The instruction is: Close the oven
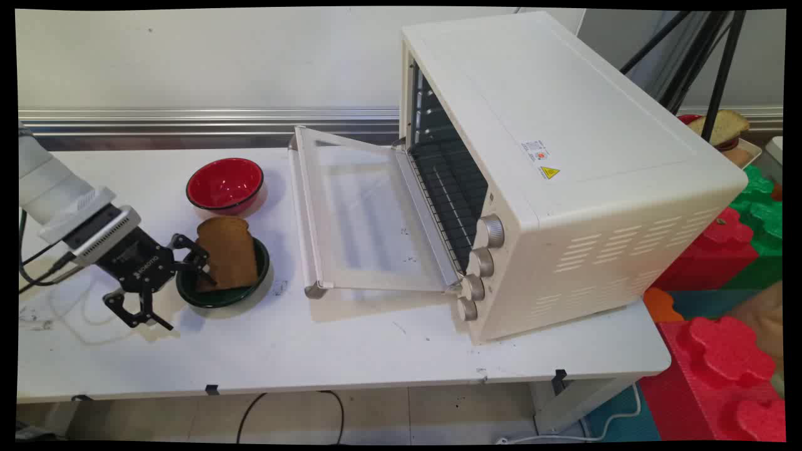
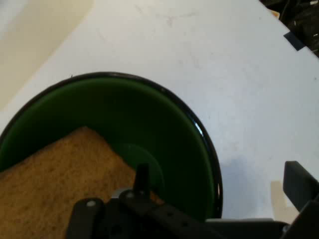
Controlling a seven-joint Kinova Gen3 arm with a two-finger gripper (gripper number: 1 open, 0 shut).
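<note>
The black two-finger gripper (image 1: 188, 297) sits low over the white table (image 1: 351, 351) at its left end, reaching in from the left with its fingers spread wide and nothing clamped between them: one finger (image 1: 191, 250) reaches over the rim of a green bowl (image 1: 222, 297) and lies against the near face of a slice of brown bread (image 1: 229, 250), while the other (image 1: 141, 313) hangs outside the bowl above the bare tabletop. In the hand view, the same finger (image 2: 141, 181) rises from the bottom edge in front of the bread slice (image 2: 55, 184), which fills the lower left of the green bowl (image 2: 164, 129), and the second finger (image 2: 299, 186) shows at the right edge over the table (image 2: 224, 59), clear of the bowl. The bread stands tilted in the bowl, leaning on its far rim. Just behind the green bowl stands a red bowl (image 1: 225, 185), close but apart from it. To the right of both bowls a white toaster oven (image 1: 564, 181) stands on the table with its glass door (image 1: 363, 219) folded down flat toward the bowls, the dark wire rack (image 1: 448, 188) showing inside and four knobs (image 1: 479, 263) in a row down its front corner. Beyond the table's right end lie red and green foam blocks (image 1: 727, 313).
</note>
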